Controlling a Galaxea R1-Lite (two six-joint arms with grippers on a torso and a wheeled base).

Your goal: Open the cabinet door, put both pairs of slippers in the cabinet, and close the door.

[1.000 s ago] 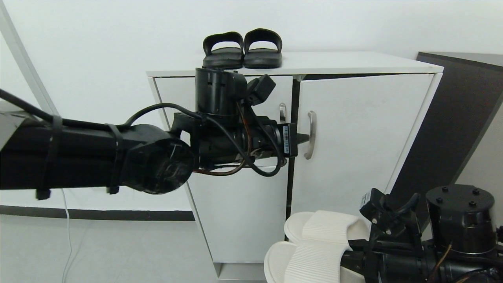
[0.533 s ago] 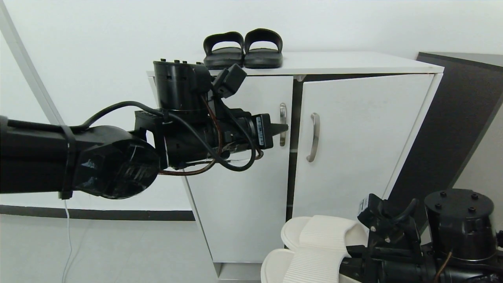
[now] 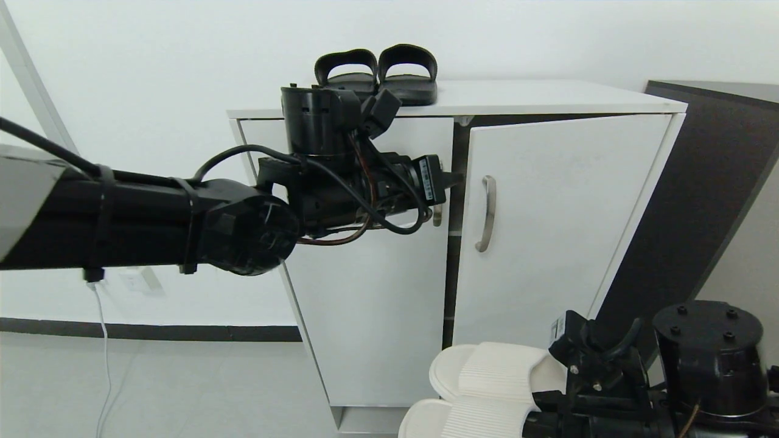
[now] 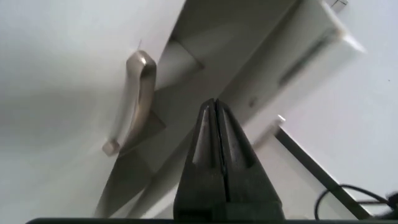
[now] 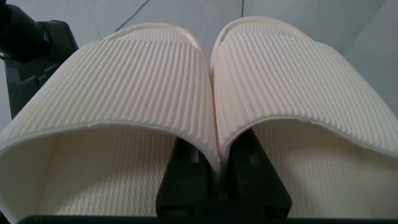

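A black pair of slippers [image 3: 377,76] rests on top of the white cabinet [image 3: 548,97]. The right door [image 3: 560,219] stands slightly ajar, with its metal handle [image 3: 485,213] free. My left gripper [image 3: 457,178] is shut and empty, its tip at the dark gap between the doors, just in front of the left door's handle [image 3: 437,218]. In the left wrist view the shut fingers [image 4: 216,118] point at the gap, with a handle [image 4: 138,99] beside them. Low on the right, my right gripper [image 5: 214,167] is shut on the white pair of slippers [image 3: 487,383] [image 5: 186,93].
A dark panel [image 3: 700,182] stands right of the cabinet. A white wall is behind, with a cable [image 3: 106,353] hanging at the left. The floor left of the cabinet is bare.
My left gripper swung from the right door's handle over to the left door's handle, then rose and shifted right to the gap. The right arm with the white slippers sank a little.
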